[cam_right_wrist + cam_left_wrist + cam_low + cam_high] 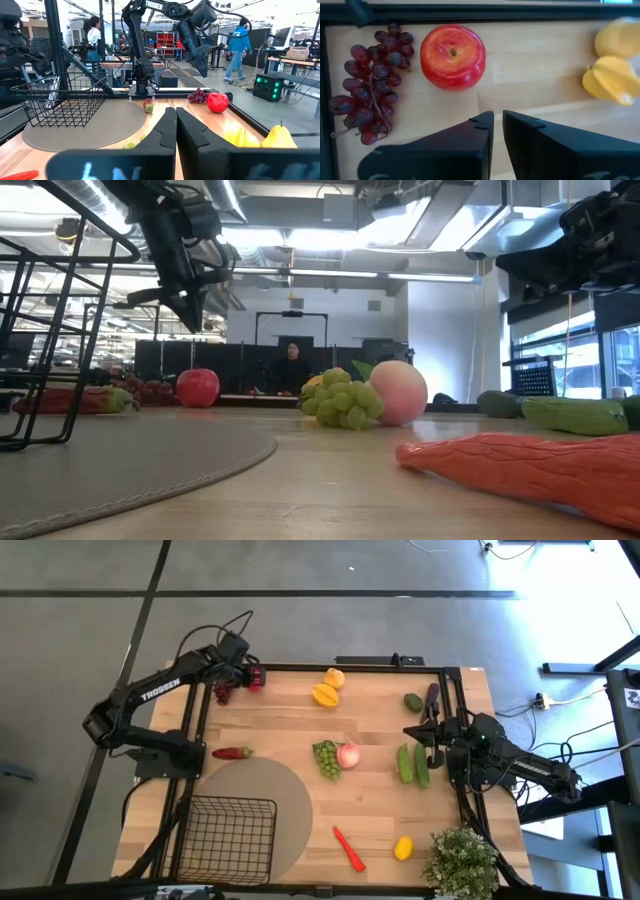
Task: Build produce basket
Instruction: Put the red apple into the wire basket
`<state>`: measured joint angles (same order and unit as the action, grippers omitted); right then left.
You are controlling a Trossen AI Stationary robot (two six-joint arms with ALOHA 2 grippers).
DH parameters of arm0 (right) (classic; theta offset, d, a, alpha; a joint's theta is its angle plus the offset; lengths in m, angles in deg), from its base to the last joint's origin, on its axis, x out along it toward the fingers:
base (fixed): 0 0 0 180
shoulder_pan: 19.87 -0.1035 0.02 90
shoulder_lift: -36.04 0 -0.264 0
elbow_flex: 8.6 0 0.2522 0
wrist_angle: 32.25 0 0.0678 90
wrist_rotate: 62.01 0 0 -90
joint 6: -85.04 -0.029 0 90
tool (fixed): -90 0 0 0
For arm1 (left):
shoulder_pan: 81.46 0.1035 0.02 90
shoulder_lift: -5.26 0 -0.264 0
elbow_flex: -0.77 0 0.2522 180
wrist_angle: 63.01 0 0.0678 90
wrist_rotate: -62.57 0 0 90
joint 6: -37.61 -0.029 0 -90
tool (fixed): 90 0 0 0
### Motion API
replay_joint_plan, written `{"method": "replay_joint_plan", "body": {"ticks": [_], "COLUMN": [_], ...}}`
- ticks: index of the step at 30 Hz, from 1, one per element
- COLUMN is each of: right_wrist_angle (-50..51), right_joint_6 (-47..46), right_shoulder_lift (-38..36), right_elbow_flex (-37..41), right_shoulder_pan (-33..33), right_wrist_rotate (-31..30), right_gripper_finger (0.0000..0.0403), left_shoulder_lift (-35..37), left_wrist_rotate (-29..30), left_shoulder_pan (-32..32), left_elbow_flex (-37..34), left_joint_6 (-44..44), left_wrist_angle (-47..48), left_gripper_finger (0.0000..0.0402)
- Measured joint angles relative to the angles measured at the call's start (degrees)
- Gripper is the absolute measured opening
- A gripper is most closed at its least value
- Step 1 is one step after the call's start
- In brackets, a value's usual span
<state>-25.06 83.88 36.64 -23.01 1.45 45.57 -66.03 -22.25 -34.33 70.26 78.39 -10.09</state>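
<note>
1. At the far left of the high view, the left arm reaches to the back left corner of the wooden surface (300, 750). Its left gripper (236, 677) hangs above the purple grapes (222, 690) and the red apple (255, 679), touching neither.
2. In the left wrist view the jaws stand nearly together with only a thin slit between them and nothing in it. The apple and the grapes lie just beside each other below.
3. The basket (228, 838), black wire mesh, stands at the front left corner, partly on the round tan mat (270, 795). No produce shows inside it.
4. A red chili with a green stalk (232, 752) lies near the left edge, just behind the mat.
5. Toward the middle back lie a yellow fruit (335, 678) and a yellow star-shaped fruit (324, 695), just beside each other.
6. At the centre, the green grapes (326, 758) touch the pink peach (348, 755).
7. Near the front, a carrot-like orange piece (348, 848) lies just right of the mat, with a lemon (403, 848) farther right.
8. Two green cucumbers (413, 763) lie side by side right of centre. Behind them are a dark green fruit (413, 702) and an eggplant (432, 696).
9. The right gripper (418, 732) is raised at the right edge near the cucumbers, jaws clenched on nothing.
10. A bushy potted plant (461, 860) fills the front right corner.
</note>
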Motion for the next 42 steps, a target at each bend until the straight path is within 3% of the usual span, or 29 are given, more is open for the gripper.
{"method": "replay_joint_plan", "body": {"ticks": [8,17,30,38,42], "right_wrist_angle": [0.0,0.0,0.0,0.0,0.0], "right_joint_6": [0.1,0.0,0.1,0.0,0.1], "right_shoulder_lift": [0.0,0.0,0.0,0.0,0.0], "right_elbow_flex": [0.0,0.0,0.0,0.0,0.0], "right_shoulder_pan": [0.0,0.0,0.0,0.0,0.0], "right_wrist_rotate": [0.0,0.0,0.0,0.0,0.0], "right_gripper_finger": [0.0000,0.0000,0.0000,0.0000,0.0000], "left_shoulder_lift": [0.0,0.0,0.0,0.0,0.0], "left_wrist_rotate": [-0.5,-8.8,-7.7,-9.8,-4.0], "left_shoulder_pan": [0.0,-0.3,-0.8,0.8,1.0], "left_elbow_flex": [0.0,0.0,0.0,0.0,0.0], "left_joint_6": [2.5,2.5,-0.9,-6.1,-7.1], "left_wrist_angle": [0.1,0.2,-0.2,0.8,0.6], "left_gripper_finger": [0.0031,0.0031,0.0034,0.0078,0.0096]}}
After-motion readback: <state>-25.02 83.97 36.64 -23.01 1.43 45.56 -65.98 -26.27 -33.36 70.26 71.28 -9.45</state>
